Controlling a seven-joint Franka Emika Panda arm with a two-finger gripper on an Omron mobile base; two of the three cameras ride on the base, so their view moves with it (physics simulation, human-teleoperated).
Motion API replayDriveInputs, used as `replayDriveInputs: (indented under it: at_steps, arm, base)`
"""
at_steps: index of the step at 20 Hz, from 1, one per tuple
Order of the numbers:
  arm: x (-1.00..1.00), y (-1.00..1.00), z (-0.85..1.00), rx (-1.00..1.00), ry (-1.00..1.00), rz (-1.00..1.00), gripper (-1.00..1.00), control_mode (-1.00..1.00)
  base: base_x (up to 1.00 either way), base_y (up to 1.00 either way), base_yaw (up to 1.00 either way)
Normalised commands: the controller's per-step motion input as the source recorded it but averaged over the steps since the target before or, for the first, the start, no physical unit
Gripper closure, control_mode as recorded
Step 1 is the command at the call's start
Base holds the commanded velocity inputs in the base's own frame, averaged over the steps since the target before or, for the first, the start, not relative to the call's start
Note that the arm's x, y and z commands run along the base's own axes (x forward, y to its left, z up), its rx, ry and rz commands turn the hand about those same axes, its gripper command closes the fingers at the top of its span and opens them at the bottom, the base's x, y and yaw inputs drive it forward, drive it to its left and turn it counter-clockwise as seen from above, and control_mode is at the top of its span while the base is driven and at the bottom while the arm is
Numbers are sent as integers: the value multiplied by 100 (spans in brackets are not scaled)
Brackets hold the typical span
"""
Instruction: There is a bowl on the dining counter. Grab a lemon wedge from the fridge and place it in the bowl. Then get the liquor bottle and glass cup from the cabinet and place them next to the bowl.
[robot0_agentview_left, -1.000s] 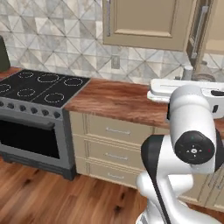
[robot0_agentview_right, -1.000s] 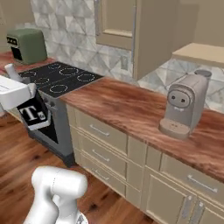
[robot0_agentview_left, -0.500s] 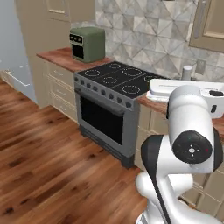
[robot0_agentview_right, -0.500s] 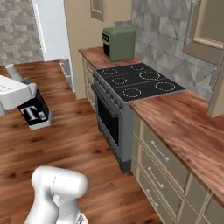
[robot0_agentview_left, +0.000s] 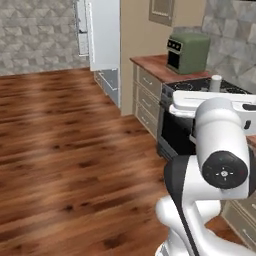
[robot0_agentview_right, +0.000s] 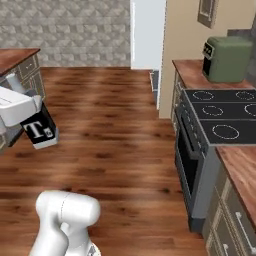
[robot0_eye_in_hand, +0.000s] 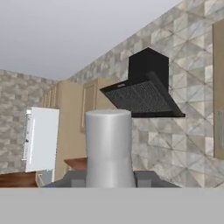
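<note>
While the gripper (robot0_agentview_right: 37, 131) at left frame shows no readable jaw state, swinging past the stove (robot0_agentview_right: 220, 120) risks collision.

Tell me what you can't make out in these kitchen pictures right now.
- Gripper fingers: in the right base view the hand is cut by the left edge, so open or shut is unclear.
- Stove: in the left base view the white arm covers its right part.
- Fridge: door open, but no lemon is visible.
- Toaster oven: its dials are too small to read.
- Hand view: a grey cylinder blocks the counter behind it.
</note>
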Motion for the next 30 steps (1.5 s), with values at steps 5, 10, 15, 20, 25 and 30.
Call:
replayDriveInputs:
  at_steps: [5, 10, 15, 20, 25, 30]
  arm:
    - [0, 0, 0, 0, 0, 0, 100, 100]
    - [0, 0, 0, 0, 0, 0, 100, 100]
    - [0, 0, 0, 0, 0, 0, 100, 100]
    - [0, 0, 0, 0, 0, 0, 100, 100]
    - [0, 0, 0, 0, 0, 0, 100, 100]
    - [0, 0, 0, 0, 0, 0, 100, 100]
  base:
    - [98, 2, 43]
    - [100, 0, 24]
    - [100, 4, 13]
    - [100, 13, 10]
    - [100, 17, 11]
    - [100, 19, 11]
